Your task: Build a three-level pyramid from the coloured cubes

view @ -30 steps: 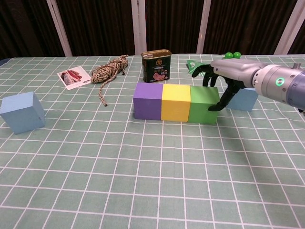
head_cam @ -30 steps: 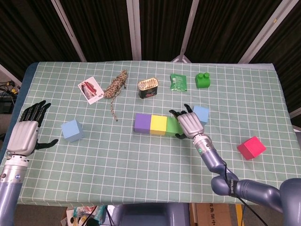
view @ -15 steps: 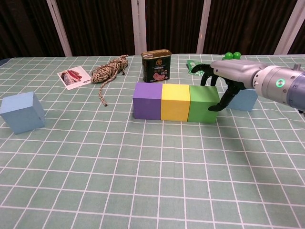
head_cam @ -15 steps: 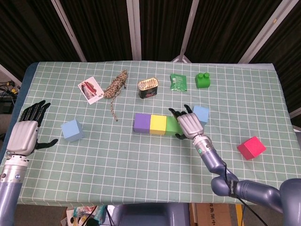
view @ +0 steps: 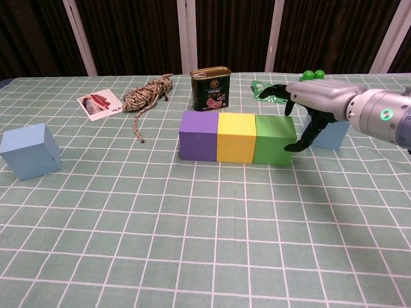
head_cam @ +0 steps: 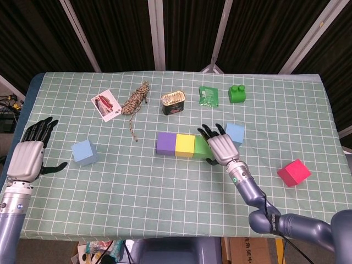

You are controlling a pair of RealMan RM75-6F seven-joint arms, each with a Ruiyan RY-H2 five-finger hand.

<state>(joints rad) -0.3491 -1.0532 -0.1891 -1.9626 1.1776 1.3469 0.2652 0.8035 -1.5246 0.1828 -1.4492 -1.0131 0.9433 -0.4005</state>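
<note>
Purple [head_cam: 166, 143], yellow [head_cam: 185, 145] and green [head_cam: 201, 147] cubes sit side by side in a row at mid-table. My right hand [head_cam: 220, 146] hovers at the green cube's [view: 273, 138] right end with its fingers spread, holding nothing. Its thumb tip is at that cube's right face. A light blue cube [head_cam: 236, 133] lies just right of the hand, partly hidden behind it in the chest view [view: 334, 136]. Another light blue cube [head_cam: 84, 152] sits at the left, near my open left hand [head_cam: 30, 155]. A red cube [head_cam: 293, 172] lies at the right.
Along the far side lie a picture card [head_cam: 106, 104], a coil of rope [head_cam: 136, 101], a tin can [head_cam: 173, 102], a green packet [head_cam: 208, 95] and a green toy brick [head_cam: 237, 94]. The table's left edge is close to my left hand.
My right hand's fingers have lifted off the green cube's top and drawn slightly right. The three cubes now sit flush in a straight row. The left hand has not moved.
</note>
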